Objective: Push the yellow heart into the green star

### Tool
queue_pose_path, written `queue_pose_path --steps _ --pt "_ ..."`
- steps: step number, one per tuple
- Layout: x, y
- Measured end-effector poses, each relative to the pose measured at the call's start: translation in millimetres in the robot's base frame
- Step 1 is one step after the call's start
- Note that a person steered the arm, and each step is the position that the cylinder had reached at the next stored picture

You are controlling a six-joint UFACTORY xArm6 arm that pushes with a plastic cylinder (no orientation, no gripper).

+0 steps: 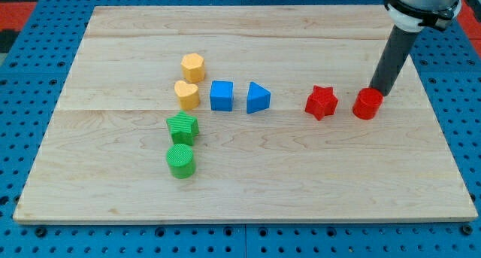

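While holding nothing, my tip (373,91) touches the red cylinder (367,104), well apart from the yellow heart (187,95) and green star (183,128).

light: bright, even, from overhead | shadows: faint, short, close under each block on the surface (301,160) | glare: mild sheen on the pale wood | focus: sharp overall, slight softness at the corners
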State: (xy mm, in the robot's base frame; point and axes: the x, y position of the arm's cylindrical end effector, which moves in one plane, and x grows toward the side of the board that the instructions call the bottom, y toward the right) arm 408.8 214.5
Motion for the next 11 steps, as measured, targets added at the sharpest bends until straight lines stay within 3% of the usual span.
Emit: queue_pose_path --steps 2,3,5,6,7,8,9,11 --pt "-7.5 -51.2" --pt "-34.8 -66.3" --pt "-38.2 -176.6" --pt "-41.1 -202.6" --pt "-72.3 -227.5" --pt "-65.4 -285.5" --pt "-34.9 -300.5" --pt "-15.0 -286.9"
